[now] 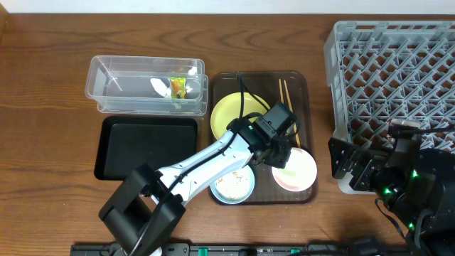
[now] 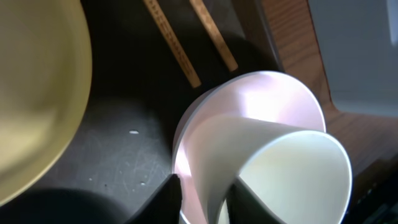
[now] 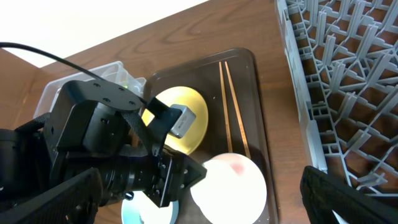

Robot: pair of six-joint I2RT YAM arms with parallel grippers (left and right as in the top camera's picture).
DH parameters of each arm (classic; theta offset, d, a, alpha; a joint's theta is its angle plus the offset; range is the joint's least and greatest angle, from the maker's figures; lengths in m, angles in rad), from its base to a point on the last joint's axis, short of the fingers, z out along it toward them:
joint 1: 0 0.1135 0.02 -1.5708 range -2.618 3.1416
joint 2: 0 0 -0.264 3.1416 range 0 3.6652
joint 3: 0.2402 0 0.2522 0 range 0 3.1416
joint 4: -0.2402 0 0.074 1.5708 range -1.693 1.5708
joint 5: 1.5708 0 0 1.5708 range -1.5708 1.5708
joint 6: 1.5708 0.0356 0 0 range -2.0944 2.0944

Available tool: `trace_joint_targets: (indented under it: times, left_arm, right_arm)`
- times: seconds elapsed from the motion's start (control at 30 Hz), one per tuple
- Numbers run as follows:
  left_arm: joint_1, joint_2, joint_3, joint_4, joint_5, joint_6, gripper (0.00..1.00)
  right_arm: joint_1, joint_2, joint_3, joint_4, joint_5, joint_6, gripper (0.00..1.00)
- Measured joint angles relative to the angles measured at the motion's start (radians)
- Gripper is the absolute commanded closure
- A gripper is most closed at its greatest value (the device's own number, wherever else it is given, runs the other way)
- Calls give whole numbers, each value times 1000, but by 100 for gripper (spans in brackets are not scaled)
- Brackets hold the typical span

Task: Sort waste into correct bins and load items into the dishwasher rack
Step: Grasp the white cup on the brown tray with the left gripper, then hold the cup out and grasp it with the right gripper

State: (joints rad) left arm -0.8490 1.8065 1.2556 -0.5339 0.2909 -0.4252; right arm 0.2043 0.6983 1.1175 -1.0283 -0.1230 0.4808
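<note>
My left gripper [image 1: 281,158] [image 2: 205,186] is closing on the wall of the white cup [image 2: 292,174], one finger inside and one outside. The cup is tilted over the pink bowl [image 1: 304,176] [image 2: 267,93] on the dark brown serving tray [image 1: 300,80]. The yellow plate [image 1: 231,110] [image 2: 31,93], the chopsticks [image 1: 284,96] [image 2: 174,46] and the light-blue bowl [image 1: 233,186], which holds pale food remains, are also on that tray. The grey rack [image 1: 391,71] [image 3: 348,74] stands at the right. My right gripper [image 1: 343,165] [image 3: 205,196] is open and empty beside the rack's front left corner.
A clear tub [image 1: 128,75] at the back left holds the green-and-orange wrapper [image 1: 177,87] and a white paper scrap [image 1: 159,87]. The black tray [image 1: 146,146] lies in front of it. The left arm stretches across the serving tray.
</note>
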Motion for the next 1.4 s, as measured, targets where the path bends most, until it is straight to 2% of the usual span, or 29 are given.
trace_joint_targets:
  times: [0.17,0.33,0.5,0.6,0.77,0.9,1.1,1.27,1.4]
  left_arm:
    - [3,-2,0,-2,11,7,94]
    - [68,-61,0,0,121,6,94]
    - [266,-227,9,14,343,15,94]
    - [396,-290,24,17,536,37,93]
    - [525,-299,25,14,877,76,94]
    - [573,-297,25,15,1052,91,94]
    - [579,-297,25,19,1165,98,94]
    - [579,-297,25,19,1181,105,94]
    - [580,-297,25,19,1181,108,94]
  right_arm:
    - [0,0,0,-12,-1,2,1]
    - [0,0,0,-34,-11,0,1]
    - [0,9,0,-34,-15,-14,1]
    - [0,29,0,-6,-42,-45,1]
    - [0,87,0,114,-232,-176,1]
    - [0,144,0,191,-408,-260,1]
    - [0,240,0,286,-633,-339,18]
    - [1,311,0,376,-756,-362,22]
    - [17,356,0,423,-829,-374,37]
